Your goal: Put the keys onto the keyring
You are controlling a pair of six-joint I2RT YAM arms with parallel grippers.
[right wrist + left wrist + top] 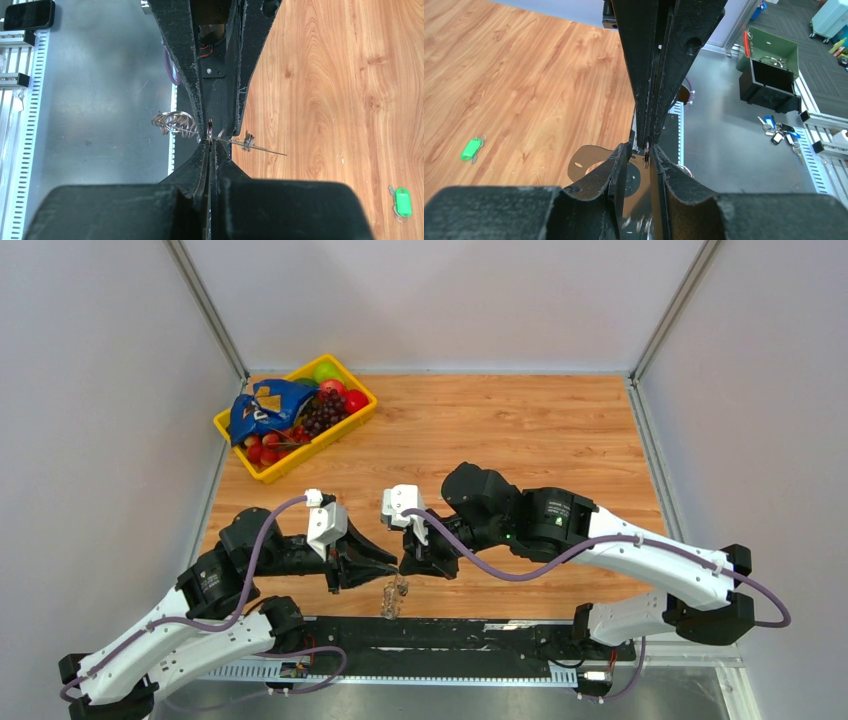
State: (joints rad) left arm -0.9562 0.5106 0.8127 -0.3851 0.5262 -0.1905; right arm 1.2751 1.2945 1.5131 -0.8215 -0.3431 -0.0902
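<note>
Keyring (pixel 176 123): pinched in closed right fingers (pixel 190 170), left fingers (pixel 616 170) slightly apart around it; green-tagged key (pixel 471 149) loose on counter (pixel 520 430), threading not yet done.

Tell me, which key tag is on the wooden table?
The bright green key tag, lying alone on the wooden table. The blue key tags sit bunched together on the grey surface off the table.

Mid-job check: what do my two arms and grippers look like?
The left arm and right arm have white links, black joints and looping purple cables. The left gripper and right gripper have black tapered fingers behind white camera mounts.
</note>
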